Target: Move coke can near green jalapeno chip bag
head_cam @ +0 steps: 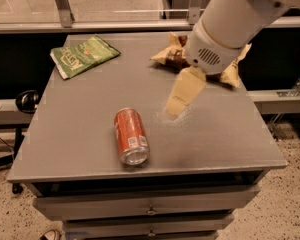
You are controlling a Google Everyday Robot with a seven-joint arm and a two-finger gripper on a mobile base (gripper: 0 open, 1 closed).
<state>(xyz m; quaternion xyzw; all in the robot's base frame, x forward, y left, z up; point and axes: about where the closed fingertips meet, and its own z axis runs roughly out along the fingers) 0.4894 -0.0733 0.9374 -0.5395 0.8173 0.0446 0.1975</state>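
The coke can (131,136) lies on its side near the front of the grey table (80,124), its silver top facing the front edge. The green jalapeno chip bag (84,55) lies flat at the table's back left corner. My gripper (179,103) hangs from the white arm coming in from the upper right. It hovers over the table's middle, to the right of the can and a little behind it, apart from it. It holds nothing.
A brown-and-yellow chip bag (231,69) lies at the back right, mostly hidden behind my arm (235,19). Drawers (150,209) sit under the tabletop. A metal rail (140,24) runs behind the table.
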